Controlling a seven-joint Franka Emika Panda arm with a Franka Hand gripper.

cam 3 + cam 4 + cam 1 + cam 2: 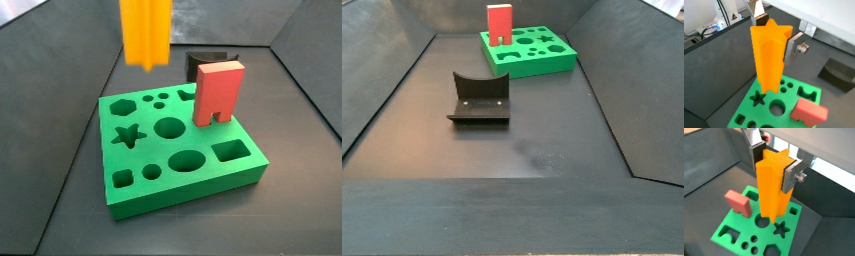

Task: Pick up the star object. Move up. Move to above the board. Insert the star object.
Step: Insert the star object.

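Note:
The star object (769, 55) (773, 188) is a tall orange prism, held upright between the silver fingers (793, 46) (793, 173) of my gripper (776, 35) (774, 168), which is shut on its upper end. In a side view the star object (144, 35) hangs well above the green board (201, 180), over its far left part; the gripper is out of that frame. In both wrist views the prism's lower end sits close to the star-shaped hole (759, 99) (781, 230). The board (556, 62) also shows far back in a side view.
A red block (218, 92) (501, 25) (809, 111) (737, 203) stands upright in the board. The dark fixture (478, 100) (207, 62) (841, 74) stands on the floor beside the board. Dark sloping walls (382, 80) enclose the floor.

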